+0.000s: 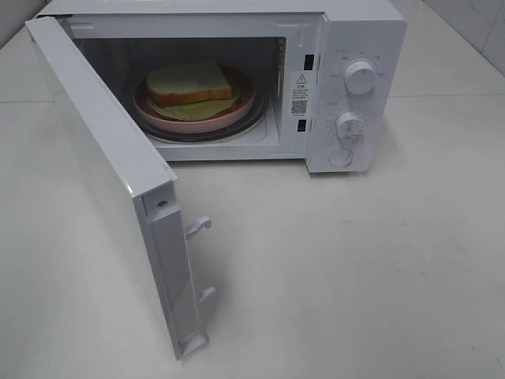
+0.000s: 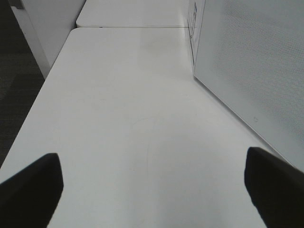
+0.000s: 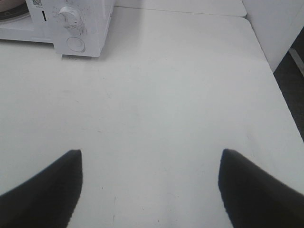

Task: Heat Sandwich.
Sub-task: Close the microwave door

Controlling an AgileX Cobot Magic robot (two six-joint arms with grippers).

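Sandwich (image 1: pixel 189 83) is loaded, door (image 1: pixel 102 158) open; left hand (image 2: pixel 152 159) and right hand (image 3: pixel 151 156) are held wide, empty. Microwave (image 1: pixel 355 47) may be shoved if door is slammed.

White box-shaped microwave oven (image 1: pixel 359 47): top and back cut off by the exterior view's upper edge. Print on its white warning label (image 1: pixel 300 93) and around its round white dials (image 1: pixel 360 76): too small to read. Thick white-bread sandwich (image 1: pixel 188 82): lower slice mostly covered by the upper. Round pink plate (image 1: pixel 229 117): part of the back rim hidden behind the sandwich. Left gripper (image 2: pixel 152 187), right gripper (image 3: pixel 151 187): only dark fingertips show, cut off by the wrist views' edges.
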